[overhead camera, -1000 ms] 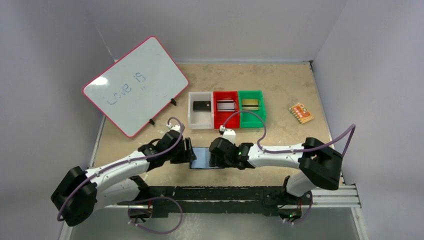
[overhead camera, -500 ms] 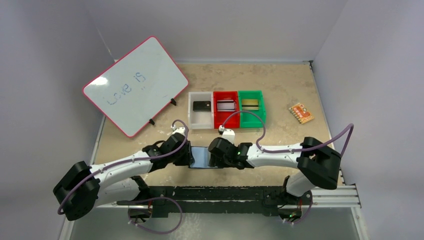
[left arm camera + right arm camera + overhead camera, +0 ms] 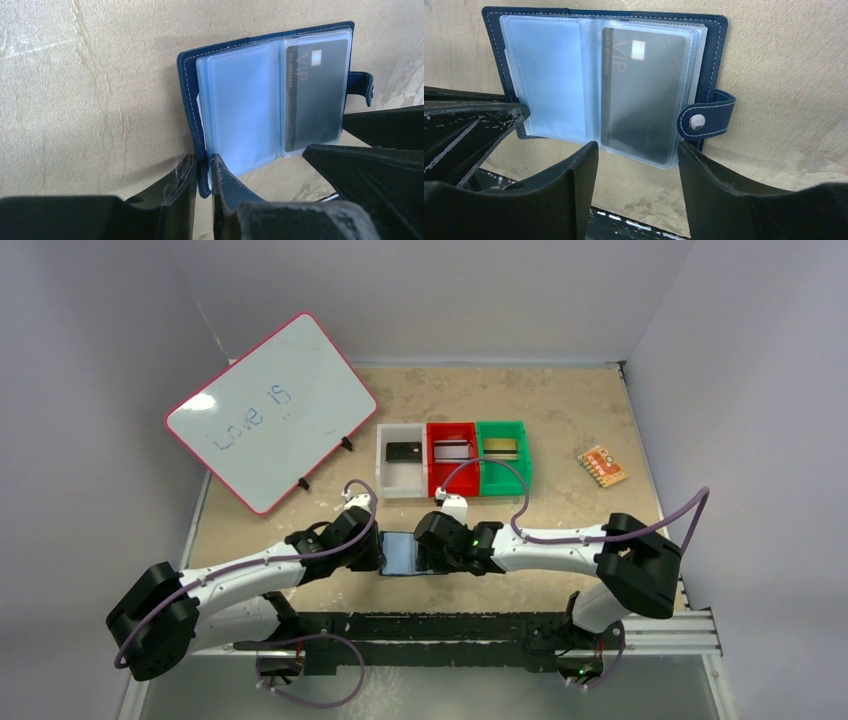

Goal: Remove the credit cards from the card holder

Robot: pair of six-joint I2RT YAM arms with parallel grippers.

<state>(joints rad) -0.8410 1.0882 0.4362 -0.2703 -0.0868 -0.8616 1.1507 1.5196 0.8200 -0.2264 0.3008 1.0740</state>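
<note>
Card holder (image 3: 401, 552), 1: open flat on worktop (image 3: 560, 420), centre. Left hand (image 3: 202, 175) pinching its 9 o'clock cover; right hand (image 3: 639, 155) open at 3 o'clock. Card (image 3: 644, 95), 1, inside. Bins (image 3: 451, 427), 3, at 12 o'clock; whiteboard (image 3: 270, 410), 1, at 10 o'clock

Card holder (image 3: 401, 553): small navy folding wallet with pale stitching, lying open, inside up, on the worktop (image 3: 560, 420) near its front edge, about centre. Clear blue-tinted sleeves (image 3: 544, 80) fan out from the spine. Snap tab (image 3: 704, 120) with a round metal stud sticks out from the right cover's outer edge. One black card (image 3: 644, 95) marked "VIP" with a small chip sits fully inside the right-hand sleeve; the left sleeve shows no card. The left cover's near corner is pinched in the left claw (image 3: 202, 167).
</note>
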